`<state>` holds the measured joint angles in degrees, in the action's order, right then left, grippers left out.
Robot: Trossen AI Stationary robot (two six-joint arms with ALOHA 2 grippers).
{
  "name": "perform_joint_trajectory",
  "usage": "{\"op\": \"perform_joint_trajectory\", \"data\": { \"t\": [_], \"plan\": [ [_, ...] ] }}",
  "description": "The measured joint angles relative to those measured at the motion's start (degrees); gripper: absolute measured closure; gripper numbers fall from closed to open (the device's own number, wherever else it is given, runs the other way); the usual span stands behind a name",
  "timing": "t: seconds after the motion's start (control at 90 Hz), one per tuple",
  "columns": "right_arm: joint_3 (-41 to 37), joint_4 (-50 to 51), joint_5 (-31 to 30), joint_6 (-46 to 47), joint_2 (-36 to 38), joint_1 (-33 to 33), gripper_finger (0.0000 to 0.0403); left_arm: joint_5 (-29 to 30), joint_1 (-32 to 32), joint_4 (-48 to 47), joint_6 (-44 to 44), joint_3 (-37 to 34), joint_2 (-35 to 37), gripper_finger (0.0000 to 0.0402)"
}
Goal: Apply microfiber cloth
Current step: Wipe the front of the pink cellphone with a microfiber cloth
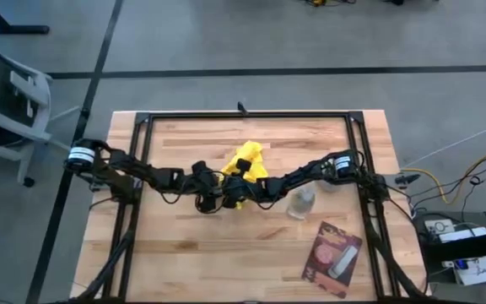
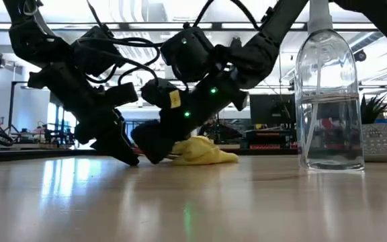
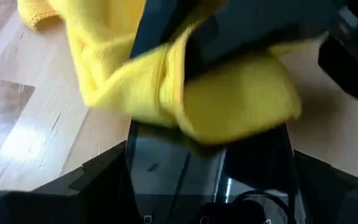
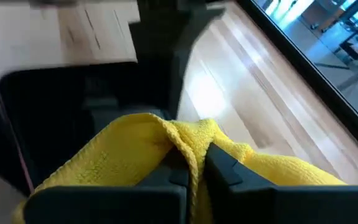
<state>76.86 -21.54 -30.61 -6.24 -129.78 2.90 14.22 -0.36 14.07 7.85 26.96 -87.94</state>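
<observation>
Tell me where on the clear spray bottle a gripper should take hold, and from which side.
Probably the spray bottle's narrow neck, just below the sprayer head: it stands upright and its body is wide and rounded. Come from the right arm's side; the microfiber cloth and both grippers, left gripper and right gripper, crowd the other side.

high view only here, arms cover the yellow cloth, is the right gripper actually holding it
Observer: Yes. In the right wrist view the right gripper is shut on a raised fold of the microfiber cloth.
Operator: whats under the cloth
Observer: The left wrist view shows a dark glossy flat surface beneath it, close to the left gripper. I cannot tell what it is.
Operator: bottle ok
Observer: In the low view the spray bottle stands upright, partly filled with clear liquid, apart from the cloth.
</observation>
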Motion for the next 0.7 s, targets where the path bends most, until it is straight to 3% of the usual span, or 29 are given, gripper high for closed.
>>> {"op": "perform_joint_trajectory", "data": {
  "t": [0.356, 0.511, 0.7],
  "plan": [
    [1.5, 1.2, 3.0, -3.3, 0.0, -1.2, 0.0403, 0.0, 0.0, -0.3, -0.9, 0.4, 0.1, 0.0087],
    [1.6, 9.3, -4.0, -3.6, 0.3, -1.2, 0.0403, 0.0, 0.0, -1.2, -0.8, 0.4, 0.8, 0.0087],
    [1.8, 16.8, -8.4, -2.2, 1.4, -0.5, 0.0403, 0.6, 0.0, -2.6, -1.5, 0.5, 1.1, 0.0087]
  ]
}}
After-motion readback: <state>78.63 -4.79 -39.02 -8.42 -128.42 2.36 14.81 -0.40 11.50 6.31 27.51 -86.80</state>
